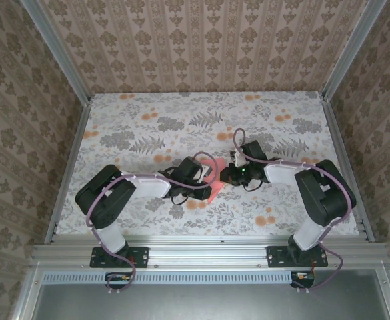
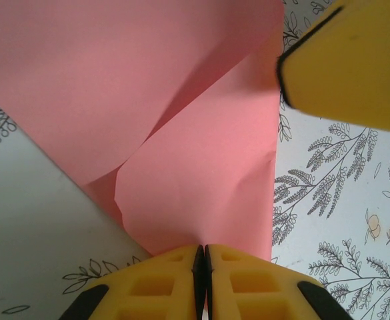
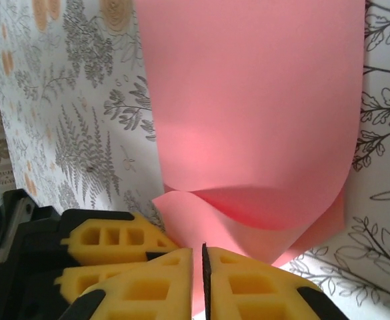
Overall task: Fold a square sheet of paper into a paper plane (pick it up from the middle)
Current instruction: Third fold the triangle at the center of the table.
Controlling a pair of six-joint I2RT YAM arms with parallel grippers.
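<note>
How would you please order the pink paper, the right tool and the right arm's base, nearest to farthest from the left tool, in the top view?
1. pink paper, pinched in the left tool.
2. right tool, just to its right.
3. right arm's base, near-right table edge.

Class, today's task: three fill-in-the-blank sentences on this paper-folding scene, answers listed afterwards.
1. The paper is ___ in colour.
2. The left end effector is shut on the ___.
3. The right end effector, slightly open, has ___ fingers.

Missing words: pink; paper; yellow.
</note>
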